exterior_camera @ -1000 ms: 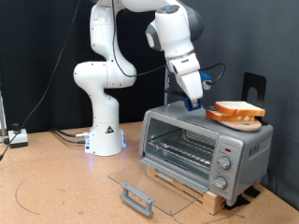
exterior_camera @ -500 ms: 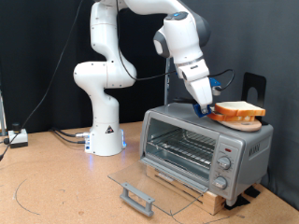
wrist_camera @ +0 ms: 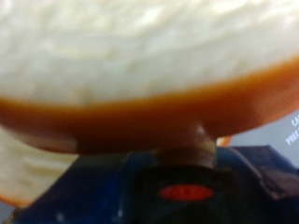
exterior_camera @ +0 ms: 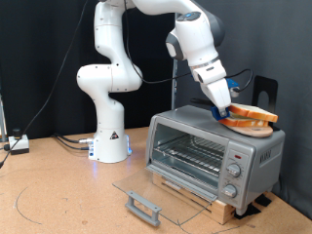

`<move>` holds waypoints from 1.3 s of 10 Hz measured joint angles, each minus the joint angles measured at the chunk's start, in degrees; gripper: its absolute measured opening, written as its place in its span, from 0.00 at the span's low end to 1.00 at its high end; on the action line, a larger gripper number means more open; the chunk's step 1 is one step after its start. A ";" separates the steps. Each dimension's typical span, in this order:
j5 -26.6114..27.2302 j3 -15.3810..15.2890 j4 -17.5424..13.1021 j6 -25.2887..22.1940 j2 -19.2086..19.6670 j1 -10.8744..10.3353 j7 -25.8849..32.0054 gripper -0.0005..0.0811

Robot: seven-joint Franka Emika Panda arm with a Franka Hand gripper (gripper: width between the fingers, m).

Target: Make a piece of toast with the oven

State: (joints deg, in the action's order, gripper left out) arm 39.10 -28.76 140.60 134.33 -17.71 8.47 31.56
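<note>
Gripper [exterior_camera: 225, 111] at the stacked bread atop the oven [exterior_camera: 214, 154], its jaw about half open; toast [exterior_camera: 254, 114] lies on a second slice [exterior_camera: 249, 124] at the oven roof's 3 o'clock end; glass door [exterior_camera: 156, 191] hangs open and flat; wrist view fills with crust [wrist_camera: 149, 112].

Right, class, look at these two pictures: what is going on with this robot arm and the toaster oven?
The arm has brought its pincer down to the bread on top of the oven. Two slices lie stacked there, and the pincer is at the edge of the piece of toast, which fills the wrist view. A firm grip does not show. The oven's glass door hangs open, with the wire rack bare.
</note>
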 joint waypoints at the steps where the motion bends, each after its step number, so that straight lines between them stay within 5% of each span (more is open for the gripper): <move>1: 0.72 0.18 -0.05 -0.60 -0.02 0.00 0.58 0.52; 7: 6.40 1.73 0.94 0.06 -1.14 0.05 2.44 0.52; 13: 13.38 5.70 3.75 -1.60 -7.21 0.09 8.58 0.52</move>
State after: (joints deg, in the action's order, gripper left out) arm 52.48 -23.06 144.34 132.73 -24.91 8.56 40.14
